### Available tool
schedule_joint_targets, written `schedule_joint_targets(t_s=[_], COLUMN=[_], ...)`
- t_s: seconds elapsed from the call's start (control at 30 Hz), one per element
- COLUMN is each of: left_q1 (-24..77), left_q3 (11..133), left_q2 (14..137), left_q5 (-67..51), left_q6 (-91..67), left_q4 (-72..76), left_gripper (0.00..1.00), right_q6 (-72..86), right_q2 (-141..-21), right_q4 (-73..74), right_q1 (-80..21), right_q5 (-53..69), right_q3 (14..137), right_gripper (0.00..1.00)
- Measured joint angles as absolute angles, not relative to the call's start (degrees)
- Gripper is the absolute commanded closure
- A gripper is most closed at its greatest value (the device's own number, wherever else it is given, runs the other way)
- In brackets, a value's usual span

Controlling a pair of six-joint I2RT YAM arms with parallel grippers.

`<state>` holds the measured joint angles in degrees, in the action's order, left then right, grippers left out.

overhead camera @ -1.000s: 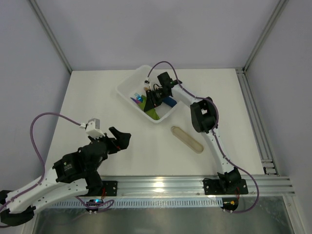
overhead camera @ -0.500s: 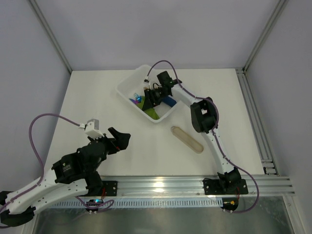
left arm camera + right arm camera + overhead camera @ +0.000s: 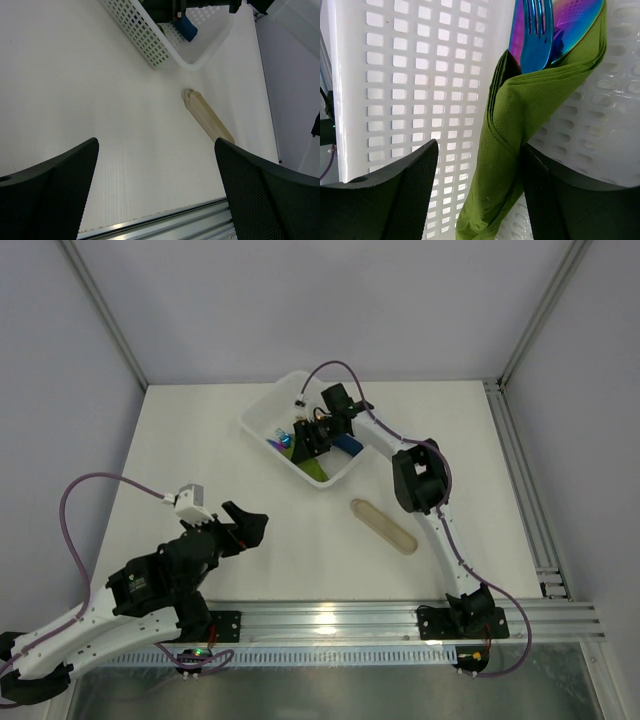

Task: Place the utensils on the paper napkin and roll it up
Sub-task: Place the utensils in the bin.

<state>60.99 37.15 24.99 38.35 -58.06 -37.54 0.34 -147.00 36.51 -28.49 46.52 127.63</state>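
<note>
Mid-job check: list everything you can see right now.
basket: one, white, perforated, far middle of table
paper napkin: one, olive green, wrapped around the utensils, in basket
utensils: at least two, iridescent, sticking out of the napkin's end
blue roll: one, blue, in basket
oblong piece: one, beige, on table on the arms' side of the basket
table: one, white
left pincer: open, empty, over table
right pincer: open, fingers either side of the napkin

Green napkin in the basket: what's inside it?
Rainbow utensils poke out of the rolled paper napkin: a fork's tines and another head behind. Handles are covered by the wrap; the piece count can't be told.
</note>
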Motion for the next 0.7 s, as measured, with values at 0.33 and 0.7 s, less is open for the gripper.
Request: schedule_joint_targets(t_s=[0.33, 0.7], left_q1=[60.99, 60.99], left_q3=[37.01, 36.84], left_q2=[25.21, 27.75], left_q5=[38.17, 37.93], left_q6=[-58.02, -57.06], left_q4=[-37.47, -37.06], left_gripper=[0.01, 0.01], right_q6=[-0.56, -1.45], right_q2=[-146.08, -145.29], right_q4=[36.27, 35.59], right_q1=[-28.23, -27.79], right_q5=[42.98, 41.23], right_q3=[127.44, 126.28], right_gripper=[0.3, 0.28])
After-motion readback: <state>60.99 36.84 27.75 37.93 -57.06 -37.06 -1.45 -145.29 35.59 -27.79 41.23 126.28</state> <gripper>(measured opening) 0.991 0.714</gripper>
